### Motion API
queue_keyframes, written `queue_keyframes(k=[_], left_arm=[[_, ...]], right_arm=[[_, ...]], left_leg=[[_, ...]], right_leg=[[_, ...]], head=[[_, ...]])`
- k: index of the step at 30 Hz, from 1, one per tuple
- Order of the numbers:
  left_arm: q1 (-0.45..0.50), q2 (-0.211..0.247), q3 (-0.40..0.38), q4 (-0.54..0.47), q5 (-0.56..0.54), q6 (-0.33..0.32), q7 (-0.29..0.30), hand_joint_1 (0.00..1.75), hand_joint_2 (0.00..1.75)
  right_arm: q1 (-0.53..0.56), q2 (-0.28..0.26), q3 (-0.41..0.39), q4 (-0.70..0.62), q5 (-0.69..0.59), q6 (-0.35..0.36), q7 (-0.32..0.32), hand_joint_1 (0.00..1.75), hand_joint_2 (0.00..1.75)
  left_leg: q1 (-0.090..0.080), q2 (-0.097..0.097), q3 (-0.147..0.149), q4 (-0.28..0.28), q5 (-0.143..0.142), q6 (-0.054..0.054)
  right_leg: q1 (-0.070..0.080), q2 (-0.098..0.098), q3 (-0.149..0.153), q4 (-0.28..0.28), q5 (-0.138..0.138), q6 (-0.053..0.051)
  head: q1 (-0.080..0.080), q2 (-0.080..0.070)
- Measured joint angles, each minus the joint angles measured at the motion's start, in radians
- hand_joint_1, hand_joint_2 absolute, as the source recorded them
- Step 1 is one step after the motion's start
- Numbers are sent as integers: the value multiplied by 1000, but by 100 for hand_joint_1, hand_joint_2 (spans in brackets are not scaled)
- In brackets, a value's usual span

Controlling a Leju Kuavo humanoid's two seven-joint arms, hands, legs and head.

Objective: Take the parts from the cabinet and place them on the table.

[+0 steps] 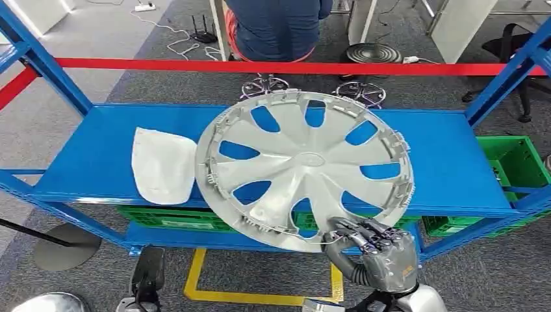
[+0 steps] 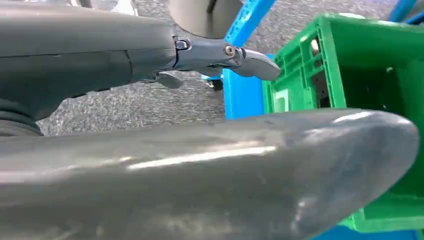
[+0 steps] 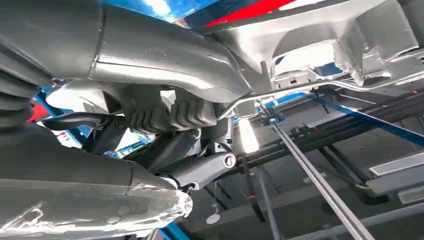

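- On the blue shelf [image 1: 448, 156] of the cabinet lay a large silver wheel cover [image 1: 304, 166], its near rim jutting out past the shelf's front edge.
- Right hand [image 1: 375, 250] came in from below at the right of the head view, fingers [image 1: 354, 231] curled over the wheel cover's near rim, gripping it (right wrist view showed the cover's ribbed underside and a wire ring close above the hand).
- Wheel cover sat tilted, its near edge overhanging the shelf at the hand; blue of the shelf showed through its slots.
- White part [image 1: 162, 166], smooth and shield-shaped, rested flat on the shelf just beside the cover's left edge; touching or not, could not tell.
- Left hand [image 2: 220, 55] hung low by the cabinet's lower level, with grey carpet beyond it; thick thumb across the foreground, one thin finger extended, nothing in it. Whether spread or curled, could not tell.
- Green crate [image 2: 350, 75] stood near the left hand, beside a blue upright of the frame.
- More green crates [image 1: 516, 159] sat below the shelf and at its right end.
- Red rail [image 1: 279, 66] ran across the cabinet's far side.
- Person in a blue top [image 1: 276, 26] sat beyond the rail, on a wheeled chair.
- Yellow tape [image 1: 253, 296] marked the floor in front of the cabinet.
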Motion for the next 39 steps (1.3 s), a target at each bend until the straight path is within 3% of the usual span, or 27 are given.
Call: queue_keyframes(k=[14,24,39], left_arm=[[-8,2,-13,11,72,-32,0,0,0],[-12,5,-5,28,74,93,21,0,0],[-9,20,10,40,66,93,47,0,0]], right_arm=[[2,0,0,0,0,0,0,175,175],[10,0,0,0,8,0,0,175,175],[25,0,8,-3,-55,0,0,175,175]], left_leg=[[0,0,0,0,0,0],[0,0,0,0,0,0],[0,0,0,0,0,0]], right_leg=[[0,0,0,0,0,0],[0,0,0,0,0,0],[0,0,0,0,0,0]], head=[[0,0],[0,0],[0,0]])
